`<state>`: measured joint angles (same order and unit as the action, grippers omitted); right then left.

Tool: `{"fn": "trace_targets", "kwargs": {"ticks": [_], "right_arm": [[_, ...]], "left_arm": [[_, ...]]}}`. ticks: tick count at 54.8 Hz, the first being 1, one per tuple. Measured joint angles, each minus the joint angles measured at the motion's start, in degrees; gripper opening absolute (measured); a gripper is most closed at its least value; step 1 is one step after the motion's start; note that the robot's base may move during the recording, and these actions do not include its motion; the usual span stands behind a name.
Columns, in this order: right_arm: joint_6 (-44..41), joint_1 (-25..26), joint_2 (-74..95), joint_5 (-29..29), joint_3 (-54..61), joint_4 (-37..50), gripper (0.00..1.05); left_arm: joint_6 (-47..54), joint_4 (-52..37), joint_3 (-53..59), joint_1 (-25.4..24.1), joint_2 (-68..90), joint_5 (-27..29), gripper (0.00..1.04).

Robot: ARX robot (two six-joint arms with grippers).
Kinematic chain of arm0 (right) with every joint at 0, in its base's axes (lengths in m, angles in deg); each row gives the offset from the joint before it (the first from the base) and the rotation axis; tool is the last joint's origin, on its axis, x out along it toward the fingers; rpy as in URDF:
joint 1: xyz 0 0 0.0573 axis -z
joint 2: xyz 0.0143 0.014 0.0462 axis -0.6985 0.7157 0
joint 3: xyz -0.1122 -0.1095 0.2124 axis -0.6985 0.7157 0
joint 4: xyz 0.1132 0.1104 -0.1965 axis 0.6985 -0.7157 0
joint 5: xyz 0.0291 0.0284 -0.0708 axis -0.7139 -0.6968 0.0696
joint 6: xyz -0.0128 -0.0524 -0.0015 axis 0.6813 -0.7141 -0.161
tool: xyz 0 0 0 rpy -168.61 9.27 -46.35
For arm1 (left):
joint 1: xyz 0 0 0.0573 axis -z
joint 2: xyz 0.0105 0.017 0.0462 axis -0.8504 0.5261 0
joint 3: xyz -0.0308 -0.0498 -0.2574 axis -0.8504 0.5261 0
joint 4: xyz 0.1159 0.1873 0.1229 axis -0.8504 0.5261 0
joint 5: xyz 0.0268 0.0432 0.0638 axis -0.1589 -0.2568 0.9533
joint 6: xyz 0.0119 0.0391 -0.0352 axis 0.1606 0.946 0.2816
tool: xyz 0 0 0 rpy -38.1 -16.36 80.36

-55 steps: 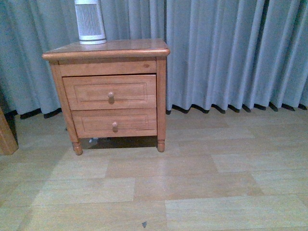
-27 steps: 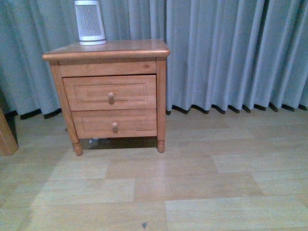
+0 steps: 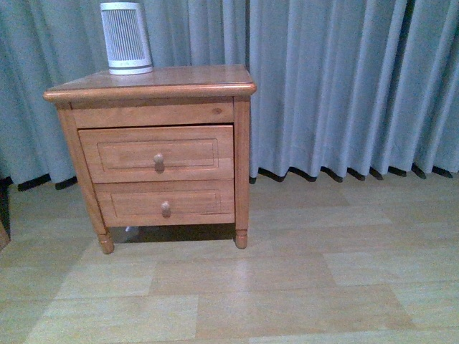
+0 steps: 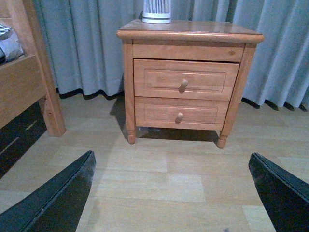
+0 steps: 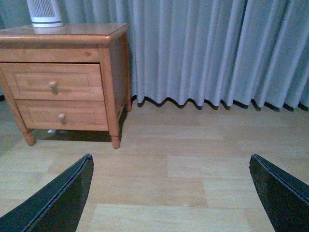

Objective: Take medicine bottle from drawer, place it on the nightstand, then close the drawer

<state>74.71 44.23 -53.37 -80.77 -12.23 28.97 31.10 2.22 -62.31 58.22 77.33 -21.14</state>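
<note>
Drawer [image 3: 156, 153] sitting shut in nightstand [image 3: 179, 77], hiding its contents. Tower appliance [image 3: 126, 37] standing at worktop's back left corner. Wrist views showing left gripper [image 4: 171, 154] and right gripper [image 5: 170, 155] spread, empty. Left wrist view alone catching bed frame [image 4: 34, 82].

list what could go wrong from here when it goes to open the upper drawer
1. The upper knob and lower knob look alike and sit close together, so a slightly low reach might pull the wrong drawer instead of the upper drawer.
2. The white ribbed tower stands on the nightstand; a hard tug could rock it.
3. The left tool and right tool are open, well short of the nightstand, and the medicine bottle is hidden.
</note>
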Motion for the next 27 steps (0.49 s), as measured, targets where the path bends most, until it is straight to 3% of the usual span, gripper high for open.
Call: {"fn": "trace_targets", "kwargs": {"ticks": [27], "right_arm": [[0.0,0.0,0.0,0.0,0.0,0.0,0.98]], "left_arm": [[0.0,0.0,0.0,0.0,0.0,0.0,0.98]]}}
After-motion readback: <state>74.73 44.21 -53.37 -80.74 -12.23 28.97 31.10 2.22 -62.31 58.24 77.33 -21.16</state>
